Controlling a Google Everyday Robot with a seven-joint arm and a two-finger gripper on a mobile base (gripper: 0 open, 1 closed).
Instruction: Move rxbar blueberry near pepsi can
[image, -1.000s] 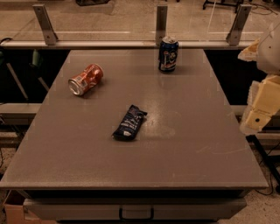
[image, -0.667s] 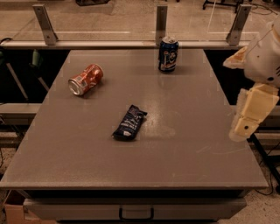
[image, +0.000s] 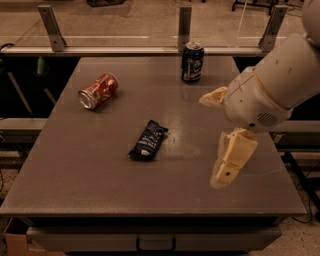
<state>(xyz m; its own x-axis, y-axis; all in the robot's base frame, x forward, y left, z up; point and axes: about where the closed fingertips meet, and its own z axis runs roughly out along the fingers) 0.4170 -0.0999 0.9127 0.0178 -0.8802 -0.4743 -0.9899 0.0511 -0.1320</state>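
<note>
The rxbar blueberry (image: 148, 140), a flat dark navy bar with white lettering, lies at the middle of the grey table (image: 90, 170). The pepsi can (image: 192, 62), dark blue with a silver top, stands upright at the far edge, right of centre. My gripper (image: 212, 142) hangs over the right part of the table, right of the bar and nearer than the can. Its two cream fingers (image: 231, 159) are spread wide apart with nothing between them. The white arm (image: 280, 80) comes in from the upper right.
An orange-red soda can (image: 98, 90) lies on its side at the far left of the table. A rail with metal posts (image: 184, 25) runs behind the far edge. A drawer handle (image: 156, 244) shows under the front edge.
The arm and gripper have moved left from the table's right edge to over its right part. The bar and both cans have not moved.
</note>
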